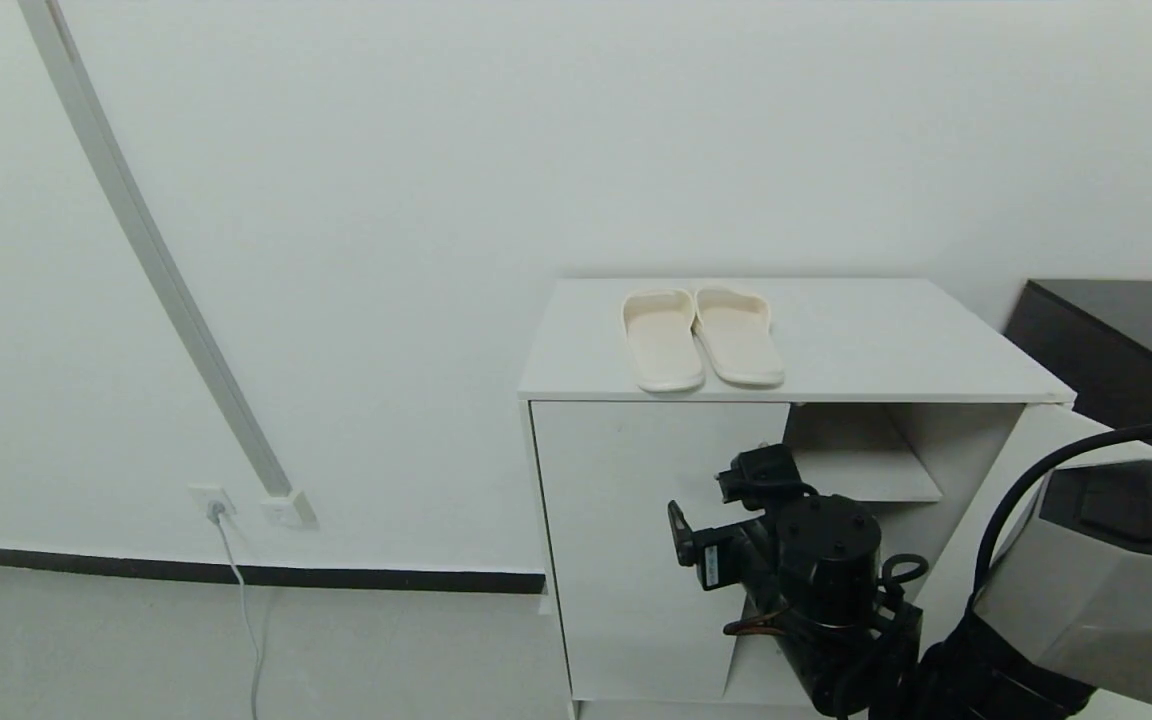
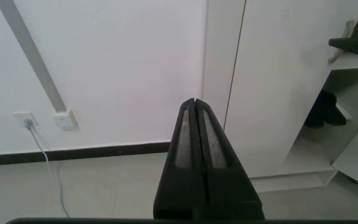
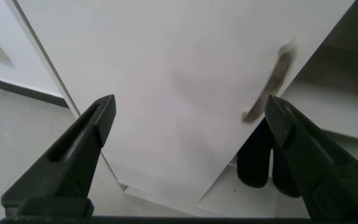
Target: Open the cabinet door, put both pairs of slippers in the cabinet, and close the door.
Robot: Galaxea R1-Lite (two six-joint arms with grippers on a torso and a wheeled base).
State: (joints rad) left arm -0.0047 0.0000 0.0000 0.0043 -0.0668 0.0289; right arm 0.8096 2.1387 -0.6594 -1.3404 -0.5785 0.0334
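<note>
The white cabinet (image 1: 836, 340) is seen against a pale wall, its left door (image 1: 626, 540) closed and its right door (image 1: 1046, 430) swung outward toward the robot's right. An inner shelf (image 1: 866, 470) is exposed in the open half.

The right arm (image 1: 826, 560) is held low in front of the cabinet, at the seam between the closed door and the open compartment, with its wrist pointed at the cabinet front. The right gripper (image 3: 188, 109) is spread wide, its two fingers (image 3: 92, 130) far apart, and nothing is held between them; the closed door's face is framed in the gap. The left gripper (image 2: 194, 102) is held off to the cabinet's left, aimed toward the wall and cabinet side, with its fingers pressed flat together on nothing.

A cream pair of slippers (image 1: 701, 338) is laid side by side on the cabinet top, near its front edge. A dark pair of slippers (image 2: 325, 111) is seen in the bottom compartment, below the shelf; it is partly covered by the closed door's edge and a finger in the right wrist view. The door handle (image 3: 273, 78) is blurred, and its shape cannot be made out clearly.
</note>
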